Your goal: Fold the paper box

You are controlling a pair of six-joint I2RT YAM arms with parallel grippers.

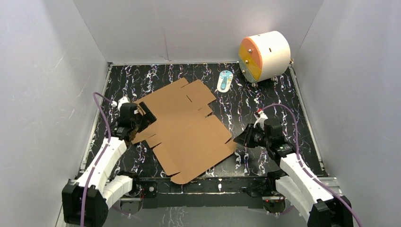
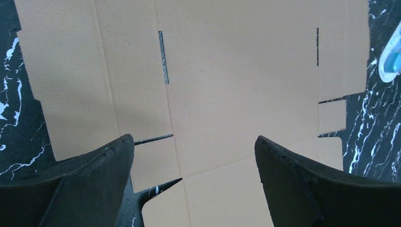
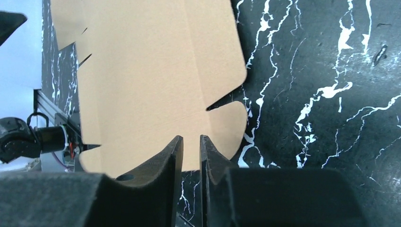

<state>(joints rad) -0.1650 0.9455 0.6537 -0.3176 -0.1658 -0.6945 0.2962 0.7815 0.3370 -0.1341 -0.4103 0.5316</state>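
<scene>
Top: paper box [image 1: 184, 132] is a flat die-cut sheet lying open on the table [image 1: 265, 99], between the two arms. Its long axis runs diagonally, far-left to near-right. Left gripper [image 1: 142, 116] sits over the sheet's left edge. Right gripper [image 1: 242, 137] is just beside the right near corner, pointing in at it. Both are close; the left one overlaps the sheet more. White-and-orange cylinder [image 1: 265, 54] is in the far right corner and a small blue-and-white item [image 1: 225, 81] is near the sheet's far edge. Both are well apart from the grippers and neither blocks anything.

Left wrist: jaws wide, nothing between them. Sheet fills the view below and ahead, with slots and crease lines running away from the camera. Blue-and-white item shows at the right border, off the cardboard.

Right wrist: jaws narrow, only a thin slit between them, and I see nothing pinched. Sheet lies ahead and to the left. A rounded tab [image 3: 231, 123] sits just past the tips, bare table to the right.

My read: no fold made yet. The next move turns on the right tips getting at that tab edge, and the flat-lying edge looks hard to get under.
</scene>
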